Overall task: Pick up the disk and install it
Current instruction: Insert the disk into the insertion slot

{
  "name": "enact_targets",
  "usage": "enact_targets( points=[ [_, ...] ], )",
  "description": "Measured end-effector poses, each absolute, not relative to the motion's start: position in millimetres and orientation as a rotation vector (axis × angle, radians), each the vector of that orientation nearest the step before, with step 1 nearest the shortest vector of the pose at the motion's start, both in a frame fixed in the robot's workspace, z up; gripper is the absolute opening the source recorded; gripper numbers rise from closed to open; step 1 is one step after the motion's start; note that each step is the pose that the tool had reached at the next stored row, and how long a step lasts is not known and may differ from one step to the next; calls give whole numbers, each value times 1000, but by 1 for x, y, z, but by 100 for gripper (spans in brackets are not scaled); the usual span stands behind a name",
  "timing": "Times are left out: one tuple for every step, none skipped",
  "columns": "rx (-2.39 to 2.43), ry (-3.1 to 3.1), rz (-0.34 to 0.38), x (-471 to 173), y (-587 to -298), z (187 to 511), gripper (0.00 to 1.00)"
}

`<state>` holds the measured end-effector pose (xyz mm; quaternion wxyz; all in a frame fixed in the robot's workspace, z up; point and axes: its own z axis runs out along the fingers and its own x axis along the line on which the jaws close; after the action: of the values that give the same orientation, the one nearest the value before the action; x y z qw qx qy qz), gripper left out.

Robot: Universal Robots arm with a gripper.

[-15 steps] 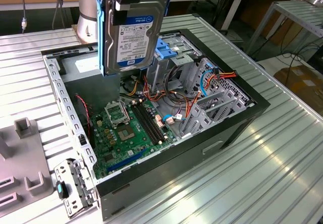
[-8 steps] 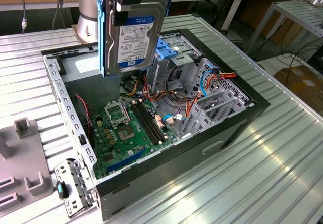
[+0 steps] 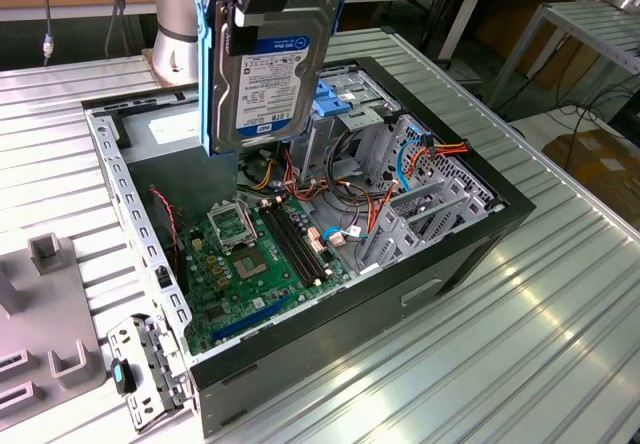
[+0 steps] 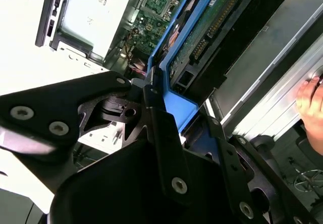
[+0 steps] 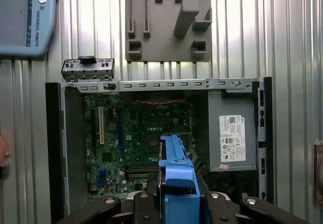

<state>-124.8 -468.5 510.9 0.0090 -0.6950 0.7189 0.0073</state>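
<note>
Exterior view: your pincer (image 3: pixel 258 4) clamps disk (image 3: pixel 268 74) by top end, long axis vertical, above open computer case (image 3: pixel 330 349); drive cage (image 3: pixel 398 164) lies toward exterior view's right.

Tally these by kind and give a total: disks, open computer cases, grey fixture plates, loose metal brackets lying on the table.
disk: 1
computer case: 1
grey fixture plate: 1
metal bracket: 1
Total: 4
</note>
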Motion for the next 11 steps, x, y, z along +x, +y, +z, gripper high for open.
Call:
enact_targets(
  points=[
    [-2171,2246,23,-125,-469,511,37],
    [-2171,2246,22,-125,-471,511,37],
    [-2171,2246,22,-125,-472,511,37],
    [-2171,2246,22,-125,-473,511,37],
    [-2171,2246,22,-124,-474,511,37],
    [-2171,2246,22,-124,-475,511,37],
    [-2171,2246,22,-124,-476,511,37],
    [-2171,2246,22,-124,-478,511,37],
    [-2171,2246,22,-124,-480,511,37],
    [-2171,2246,22,-124,-481,511,37],
    [-2171,2246,22,-124,-482,511,37]
  ],
)
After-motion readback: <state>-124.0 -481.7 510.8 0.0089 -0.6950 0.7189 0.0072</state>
